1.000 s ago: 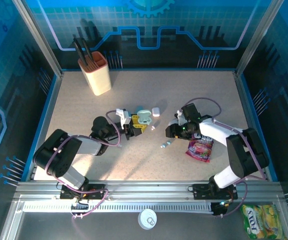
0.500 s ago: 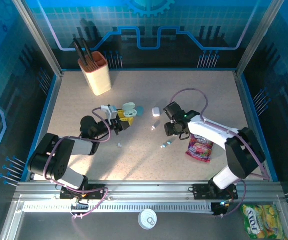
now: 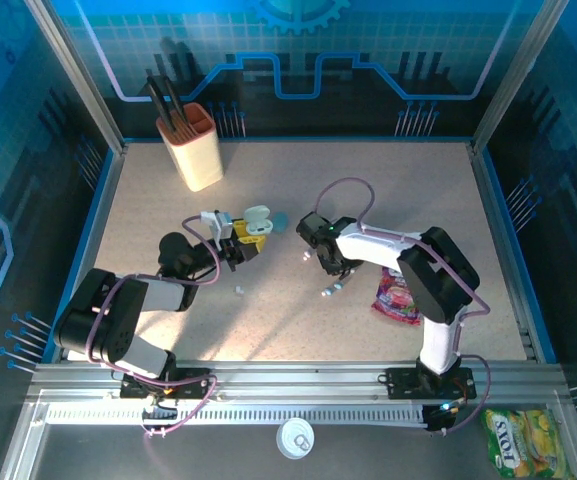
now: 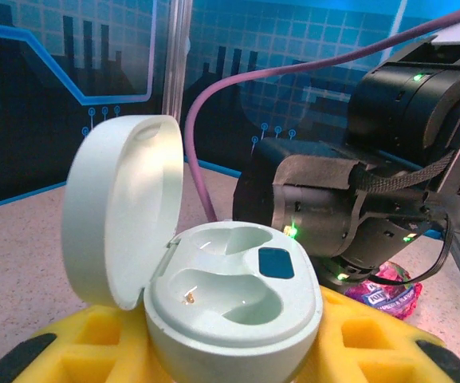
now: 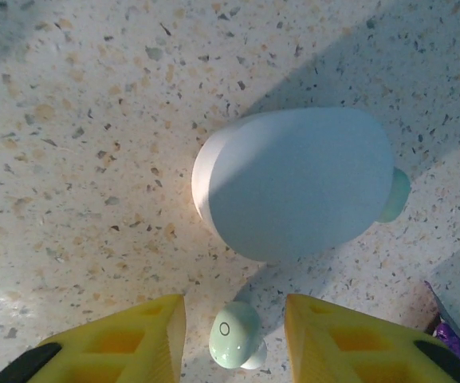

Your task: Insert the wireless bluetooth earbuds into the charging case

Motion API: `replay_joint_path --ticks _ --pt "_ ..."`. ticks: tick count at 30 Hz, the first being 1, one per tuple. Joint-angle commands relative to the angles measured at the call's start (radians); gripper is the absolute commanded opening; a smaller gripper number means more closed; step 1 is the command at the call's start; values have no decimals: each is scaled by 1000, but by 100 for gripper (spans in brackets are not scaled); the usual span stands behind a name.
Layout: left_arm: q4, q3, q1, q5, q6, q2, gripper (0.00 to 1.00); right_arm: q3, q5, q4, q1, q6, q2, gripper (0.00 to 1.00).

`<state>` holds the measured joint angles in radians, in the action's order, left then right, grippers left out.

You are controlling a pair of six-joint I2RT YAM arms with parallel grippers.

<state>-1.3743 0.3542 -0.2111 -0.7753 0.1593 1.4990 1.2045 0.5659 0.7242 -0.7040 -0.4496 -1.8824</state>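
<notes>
- We open on the left gripper (image 4: 231,339): its yellow fingers (image 4: 86,343) pinch the charging case (image 4: 237,307) from both sides, and the case sits squarely between them.
- The case's lid (image 4: 122,207) stands hinged open, up and to the left of the jaws. Two moulded wells face upward, with a small dark panel beside them.
- Right behind those jaws we see the right arm's black wrist (image 4: 325,211), green lights glowing, close to the case.
- Over to the right gripper (image 5: 233,315): its jaws are spread and point down at the speckled table (image 5: 78,159).
- One earbud (image 5: 233,345) lies on the table dead centre between the two fingers, with a sliver of gap on each side, so neither finger touches it.
- Just ahead of those jaws a closed pebble-shaped case (image 5: 293,183) lies on the table, near the bud but apart from it.
- From above, we spot pale-blue buds (image 3: 330,290) on the table a little nearer the arm bases than the right jaws.
- A lone white bud (image 3: 236,291) lies on the base side of the left jaws, well apart from them.
- A snack packet (image 3: 399,297) lies off to the right of the right jaws.
</notes>
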Motion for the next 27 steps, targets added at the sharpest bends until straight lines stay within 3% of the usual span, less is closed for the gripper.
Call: replay_joint_path --ticks 1,27 --pt "-28 -9 13 -32 5 -11 32 31 50 66 -17 -47 -29 35" --pt "-28 -8 13 -47 17 -11 32 14 12 77 -1 -77 -69 25"
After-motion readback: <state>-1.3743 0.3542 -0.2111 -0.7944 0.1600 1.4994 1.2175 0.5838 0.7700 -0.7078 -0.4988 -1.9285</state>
